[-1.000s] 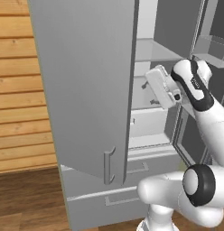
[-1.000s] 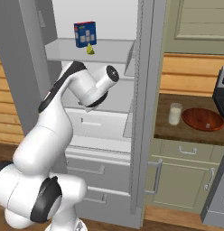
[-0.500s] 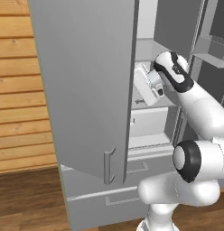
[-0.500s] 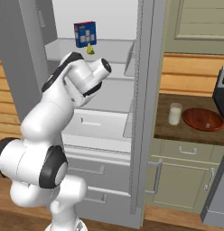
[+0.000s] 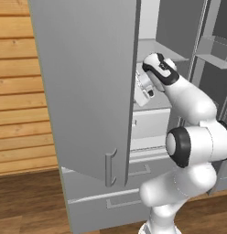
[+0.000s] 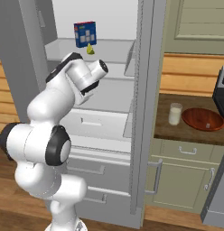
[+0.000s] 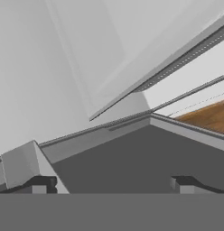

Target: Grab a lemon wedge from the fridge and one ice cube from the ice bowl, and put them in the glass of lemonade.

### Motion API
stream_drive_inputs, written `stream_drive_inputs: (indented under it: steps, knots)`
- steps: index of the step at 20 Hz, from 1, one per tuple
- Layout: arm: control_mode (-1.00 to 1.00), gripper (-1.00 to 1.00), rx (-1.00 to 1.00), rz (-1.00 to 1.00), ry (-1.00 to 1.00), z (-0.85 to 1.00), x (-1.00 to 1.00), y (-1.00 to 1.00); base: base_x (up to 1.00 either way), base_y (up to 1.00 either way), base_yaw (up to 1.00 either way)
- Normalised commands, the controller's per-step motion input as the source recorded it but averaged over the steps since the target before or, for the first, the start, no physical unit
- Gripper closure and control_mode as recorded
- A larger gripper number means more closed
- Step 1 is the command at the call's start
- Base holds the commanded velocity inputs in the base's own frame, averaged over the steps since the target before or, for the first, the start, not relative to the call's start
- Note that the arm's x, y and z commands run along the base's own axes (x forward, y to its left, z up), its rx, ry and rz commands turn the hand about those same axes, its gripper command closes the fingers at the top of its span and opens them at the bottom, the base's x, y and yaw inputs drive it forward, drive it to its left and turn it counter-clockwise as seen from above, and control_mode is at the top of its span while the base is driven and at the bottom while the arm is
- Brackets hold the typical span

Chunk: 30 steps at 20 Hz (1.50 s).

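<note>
The fridge [image 6: 145,113] stood with its doors swung open, and the arm was reaching into it at about shelf height. The gripper [image 7: 111,182] had its two tips set wide apart with nothing between them, facing bare grey fridge wall and shelf edges.

The lemon wedge [image 6: 90,49] sat on the upper shelf, just in front of a blue box [image 6: 85,34], at roughly one o'clock from the wrist in the right base view and clearly higher than the hand. The glass of lemonade [image 6: 175,114] waited on the counter at three o'clock, just beside the wooden ice bowl [image 6: 203,119].

My worry was the climb to that shelf. The hand pointed away from the wedge, so it would have to turn and rise in a tight space; the wrist could catch a shelf lip or the open left door [image 5: 83,87]. Coming in too deep, the spread fingers could shove the wedge back against the box, or tip the box over.
</note>
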Motion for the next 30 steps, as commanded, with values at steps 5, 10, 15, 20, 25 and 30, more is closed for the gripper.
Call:
stream_drive_inputs:
  steps: [5,10,15,20,25,30]
  knots:
    - [-1.0,-1.0,0.03,0.0,-0.06,-0.01,0.0,0.23,0.0,0.0,0.0]
    - [-1.0,-1.0,0.1,0.0,-0.11,-0.04,-0.01,0.62,0.0,0.0,0.0]
    - [-1.0,-1.0,0.11,0.0,-0.13,0.0,-0.19,0.77,0.0,0.0,0.0]
    - [-1.0,-1.0,0.11,0.02,-0.04,0.0,-0.3,0.81,0.0,0.0,0.0]
    - [-1.0,-1.0,0.07,0.06,0.0,0.0,-0.34,0.97,0.0,0.0,0.0]
    - [-1.0,-1.0,0.06,0.08,0.01,0.0,-0.33,0.99,0.0,0.0,0.0]
